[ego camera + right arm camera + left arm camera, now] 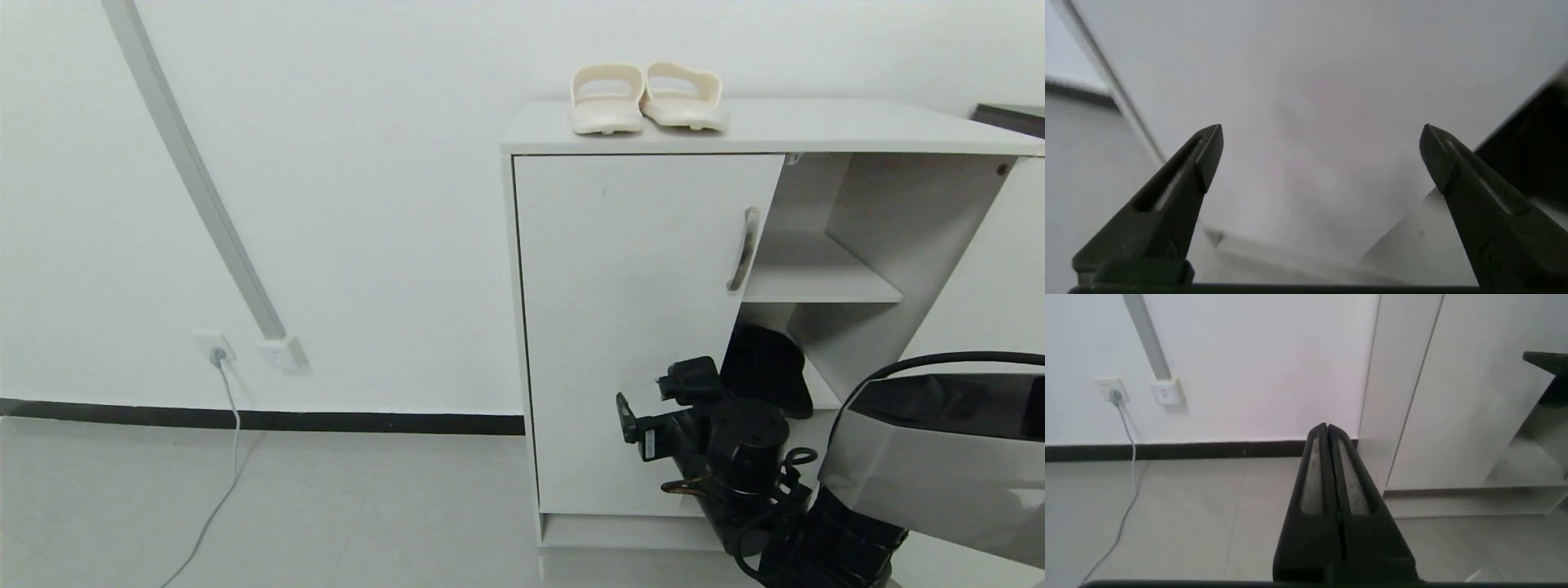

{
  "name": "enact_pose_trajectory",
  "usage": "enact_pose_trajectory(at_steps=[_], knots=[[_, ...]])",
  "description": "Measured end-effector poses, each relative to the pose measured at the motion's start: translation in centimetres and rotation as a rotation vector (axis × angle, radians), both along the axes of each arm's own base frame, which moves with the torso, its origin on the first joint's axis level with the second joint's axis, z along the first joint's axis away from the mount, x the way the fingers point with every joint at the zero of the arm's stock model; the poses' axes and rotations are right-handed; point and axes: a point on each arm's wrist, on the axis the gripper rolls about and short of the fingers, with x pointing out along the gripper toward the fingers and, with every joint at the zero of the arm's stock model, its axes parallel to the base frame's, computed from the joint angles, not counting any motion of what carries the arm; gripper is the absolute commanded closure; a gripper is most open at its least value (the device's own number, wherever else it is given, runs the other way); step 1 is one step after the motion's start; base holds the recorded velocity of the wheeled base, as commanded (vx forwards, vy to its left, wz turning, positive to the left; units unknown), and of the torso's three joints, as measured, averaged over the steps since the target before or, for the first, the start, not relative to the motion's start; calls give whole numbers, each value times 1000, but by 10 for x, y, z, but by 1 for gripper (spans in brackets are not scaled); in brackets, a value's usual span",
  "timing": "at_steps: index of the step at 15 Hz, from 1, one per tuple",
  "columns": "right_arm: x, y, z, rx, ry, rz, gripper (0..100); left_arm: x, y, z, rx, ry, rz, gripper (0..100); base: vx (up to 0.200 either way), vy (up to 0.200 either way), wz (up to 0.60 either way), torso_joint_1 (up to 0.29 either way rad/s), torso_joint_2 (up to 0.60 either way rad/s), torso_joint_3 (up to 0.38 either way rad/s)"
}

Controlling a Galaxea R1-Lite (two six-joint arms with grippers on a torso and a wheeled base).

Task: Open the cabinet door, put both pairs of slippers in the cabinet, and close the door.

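Observation:
A pair of cream slippers [645, 100] stands on top of the white cabinet [857, 122]. The cabinet's left door [637, 327] is shut, and its right door [996, 269] is swung open. A pair of black slippers [767, 371] lies on the lower shelf inside. My right gripper [653, 400] is low in front of the shut door, just left of the black slippers, open and holding nothing. Its fingers [1180, 192] face the white panel, with a dark shape [1535, 139] at one side. My left gripper [1327, 429] is shut and empty above the floor, left of the cabinet [1429, 392].
The upper shelf [816, 273] inside is bare. A curved handle [744, 247] sits on the shut door's right edge. A wall socket [216, 353] with a grey cable and a slanted grey conduit [188, 163] are on the wall to the left. The tiled floor [326, 506] lies open there.

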Motion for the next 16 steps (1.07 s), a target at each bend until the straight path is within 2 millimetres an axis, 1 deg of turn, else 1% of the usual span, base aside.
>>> enact_pose_trajectory(at_steps=[8,16], knots=[[-5,-2,1,-4,8,32,0,0,0,0,0,2,0,100,0,0,0,120,-468,-341],[-7,-2,4,1,1,32,0,0,0,0,3,1,0,100,0,0,0,183,-494,-315]])
